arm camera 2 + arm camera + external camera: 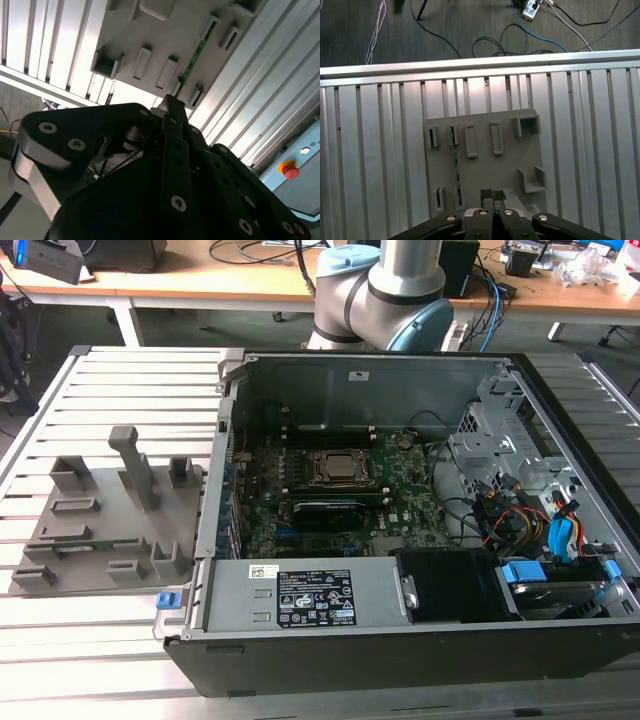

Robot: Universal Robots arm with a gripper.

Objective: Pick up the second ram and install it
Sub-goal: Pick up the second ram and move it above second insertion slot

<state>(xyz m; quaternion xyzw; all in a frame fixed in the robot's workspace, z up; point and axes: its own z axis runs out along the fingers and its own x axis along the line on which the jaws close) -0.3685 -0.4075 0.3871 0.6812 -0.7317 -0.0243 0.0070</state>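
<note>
Apparently closed on nothing, the end effector (492, 194) hangs over the fixture (510, 165). The ram (455, 165) stands on edge in its slots, at nine o'clock of the case (350, 380) in the exterior view. Probably light, stiff and fragile; pinch it mid-length.

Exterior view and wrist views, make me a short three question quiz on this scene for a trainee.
1. Fill in: in the exterior view, the grey fixture lies to that view's ____ of the computer case.
2. True or false: the gripper holds the memory stick.
3. The fixture rests: A) on the slatted table, B) inside the case, C) on top of the case.
Key: 1 left; 2 false, it stands in the fixture; 3 A.
</note>
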